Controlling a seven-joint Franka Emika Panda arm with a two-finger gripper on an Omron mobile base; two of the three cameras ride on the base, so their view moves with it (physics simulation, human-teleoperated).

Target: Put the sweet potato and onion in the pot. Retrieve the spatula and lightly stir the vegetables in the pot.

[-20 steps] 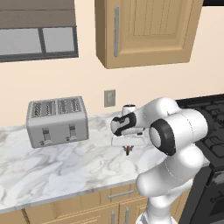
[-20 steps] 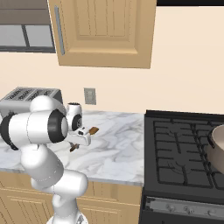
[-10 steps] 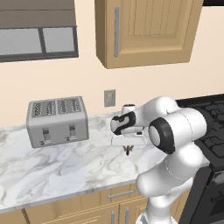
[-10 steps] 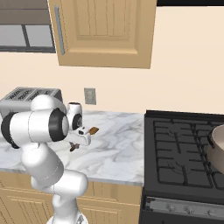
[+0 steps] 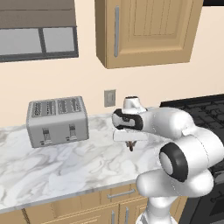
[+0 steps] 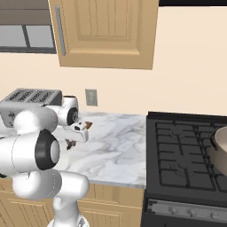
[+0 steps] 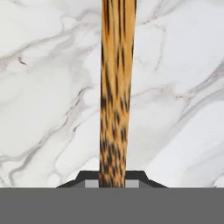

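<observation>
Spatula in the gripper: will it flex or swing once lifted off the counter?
Probably stiff: the spatula looks like straight solid wood. Likely light, being slim. The gripper is shut on one end, so the long free length may pivot or slip.

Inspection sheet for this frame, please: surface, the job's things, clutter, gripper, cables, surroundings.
Surface: white marble counter, stove to its right.
Job's things: spatula, wooden handle running between the fingertips over the counter; pot at the stove's right edge, contents hidden; sweet potato and onion: nothing seen.
Clutter: toaster at the back left of the counter.
Gripper: gripper low over the counter, shut on spatula.
Cables: nothing seen.
Surroundings: wall outlet, wooden cabinet above, drawers below the counter.
</observation>
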